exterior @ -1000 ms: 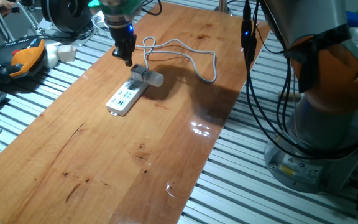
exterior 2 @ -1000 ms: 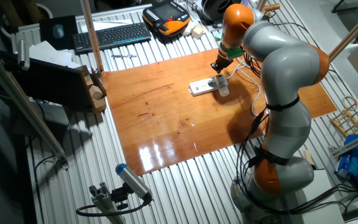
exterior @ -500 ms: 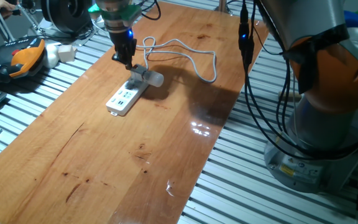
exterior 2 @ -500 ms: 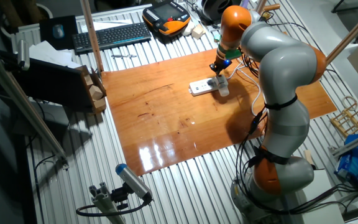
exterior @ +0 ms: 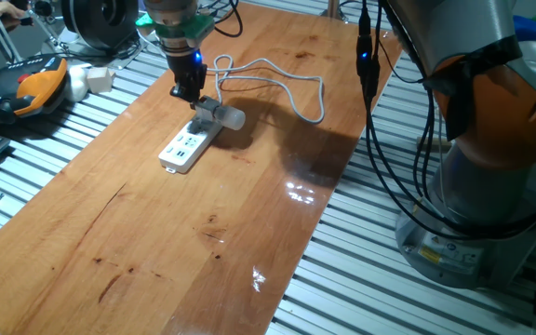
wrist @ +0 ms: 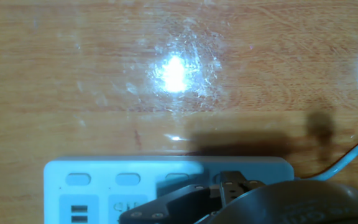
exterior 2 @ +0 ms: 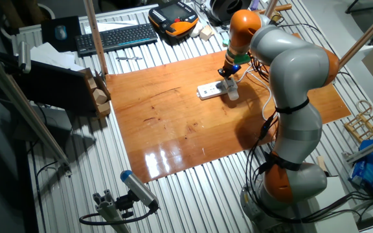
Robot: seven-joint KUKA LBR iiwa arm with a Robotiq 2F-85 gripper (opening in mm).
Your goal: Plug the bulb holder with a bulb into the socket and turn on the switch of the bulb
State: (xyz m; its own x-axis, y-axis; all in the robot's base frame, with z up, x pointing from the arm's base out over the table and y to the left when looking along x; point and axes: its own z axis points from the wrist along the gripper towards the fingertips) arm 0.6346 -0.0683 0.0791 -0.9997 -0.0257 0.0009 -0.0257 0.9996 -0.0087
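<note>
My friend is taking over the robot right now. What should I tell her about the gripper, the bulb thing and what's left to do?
Gripper: just above the bulb holder, holding nothing; fully shut.
Bulb holder: sits at the cord end of the socket, apparently plugged in, with the bulb pointing sideways over the table.
Done: plugging in, as far as the fixed views show.
Left: the switch. The socket's switches are visible in the hand view, but the bulb shows no clear glow, so treat it as still off and check it first.

White socket [exterior: 187, 146] with grey-white cord [exterior: 287, 86] on glossy reddish-brown wooden table [exterior: 203, 233].
</note>
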